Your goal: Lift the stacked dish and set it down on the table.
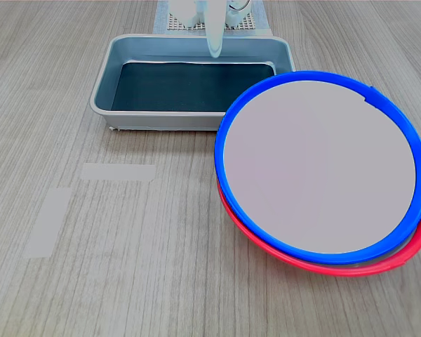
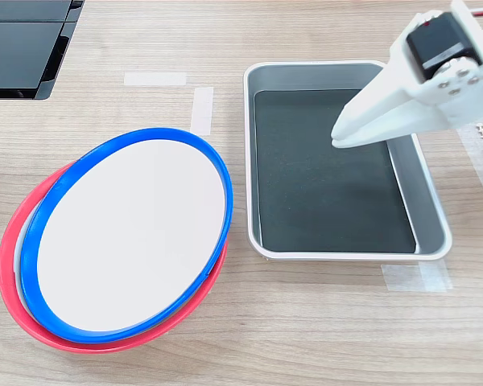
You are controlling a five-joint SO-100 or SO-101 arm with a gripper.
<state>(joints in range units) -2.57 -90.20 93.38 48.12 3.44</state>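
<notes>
The stacked dish (image 1: 319, 165) (image 2: 129, 237), pale inside with a bright blue rim, rests on top of a red-rimmed dish (image 1: 351, 267) (image 2: 32, 326). It sits at the first exterior view's right and the second exterior view's left. My white gripper (image 2: 338, 138) (image 1: 215, 50) hovers above the grey tray, well apart from both dishes. Its fingers are together with nothing between them. The wood-grain table (image 1: 161, 281) (image 2: 322, 322) lies bare in front of the dishes.
A grey metal tray (image 1: 126, 49) (image 2: 435, 209) with a dark bottom stands under the gripper. Pale tape strips (image 1: 118, 171) (image 2: 154, 79) lie on the table. A black object (image 2: 24, 44) sits at the second exterior view's top left corner.
</notes>
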